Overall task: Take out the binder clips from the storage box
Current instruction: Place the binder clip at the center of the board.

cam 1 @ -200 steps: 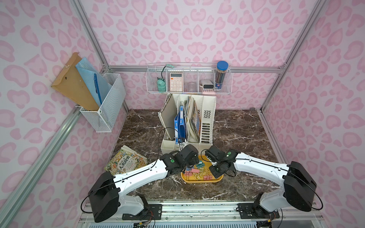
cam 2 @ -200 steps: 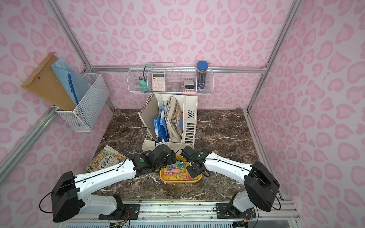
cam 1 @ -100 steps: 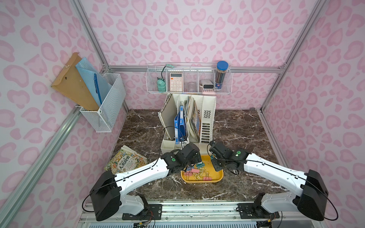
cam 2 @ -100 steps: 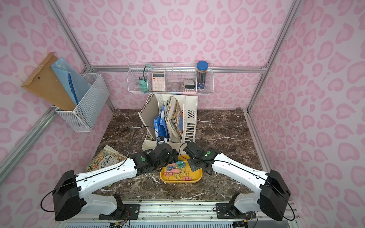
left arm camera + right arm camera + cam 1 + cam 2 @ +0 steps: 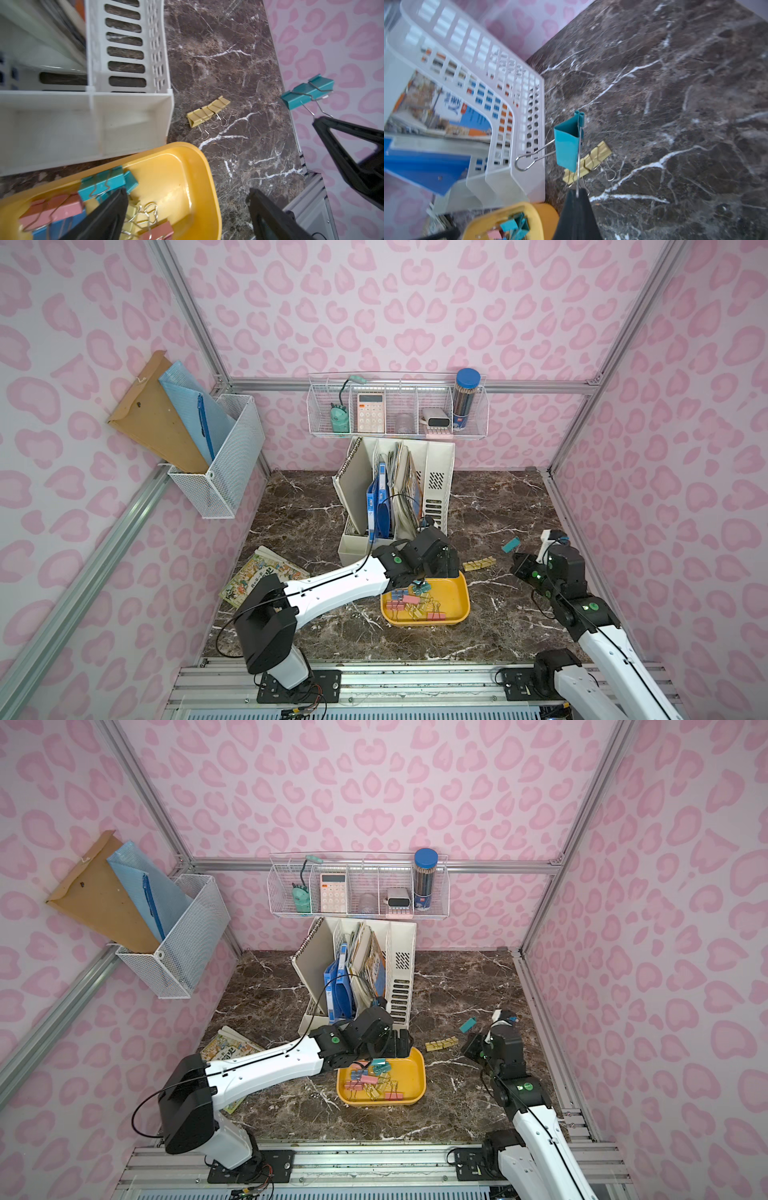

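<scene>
- While most of the clips are yet to come out, the dark brown marble-patterned surface (image 5: 498,506) already carries a few, so I judge the task to be in its early part.
- The tall cream slotted plastic file organiser (image 5: 436,472) stands just behind the tray, crowding its far side, and plays no part in the job.
- The shallow yellow-orange plastic storage box (image 5: 455,599), with rounded corners and low walls, sits on the surface between the two arms. Its right half is bare.
- The black left claw (image 5: 187,193) hovers over the box's far right corner, its fingers spread wide with nothing between them. It looks ready for the next pick.
- The black right claw (image 5: 577,194) is pinched tight on a wire loop, in the air well to the right of the box.
- The pastel binder clips (image 5: 409,603), pink, yellow and teal-blue, are heaped in the box's left half with their wire handles tangled.
- A row of small yellow clips (image 5: 207,111) lies on the surface just beyond the box's far right corner.
- The teal clip (image 5: 568,145) dangles from the right claw by one handle. Next, I think, it should be lowered near the yellow row and let go, while the left claw descends onto a single clip without dragging its neighbours.
</scene>
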Tool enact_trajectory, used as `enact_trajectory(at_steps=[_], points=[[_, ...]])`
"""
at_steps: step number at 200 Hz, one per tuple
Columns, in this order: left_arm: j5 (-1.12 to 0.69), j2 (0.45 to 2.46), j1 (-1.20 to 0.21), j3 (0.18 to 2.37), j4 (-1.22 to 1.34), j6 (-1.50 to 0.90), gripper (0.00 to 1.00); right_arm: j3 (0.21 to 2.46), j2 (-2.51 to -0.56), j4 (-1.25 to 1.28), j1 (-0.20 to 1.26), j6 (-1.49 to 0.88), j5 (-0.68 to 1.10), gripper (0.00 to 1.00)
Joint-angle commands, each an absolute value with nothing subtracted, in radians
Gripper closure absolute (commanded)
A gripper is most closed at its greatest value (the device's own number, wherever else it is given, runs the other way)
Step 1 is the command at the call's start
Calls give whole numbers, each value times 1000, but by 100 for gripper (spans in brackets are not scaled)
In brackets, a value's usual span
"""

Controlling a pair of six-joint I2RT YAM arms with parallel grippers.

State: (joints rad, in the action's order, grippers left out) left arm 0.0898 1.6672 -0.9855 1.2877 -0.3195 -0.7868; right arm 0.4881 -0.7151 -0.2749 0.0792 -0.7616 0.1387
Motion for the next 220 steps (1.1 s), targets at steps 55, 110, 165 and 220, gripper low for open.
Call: enact_trajectory(at_steps=[55,110,165,220], points=[[-11,1844,-1019,1505,-396,-742,1,269,-1020,242,-255,-940,706,100],[-3,1844,-1017,1510,-400,-733,1,258,-1151,367,-260,-1014,667,100],[0,1835,-1014,1493,-396,-741,1,254,-1277,408,-262,-1012,670,100],[-2,1831,-1011,1487,-387,-742,1,229,-1323,435,-267,-1019,650,95]])
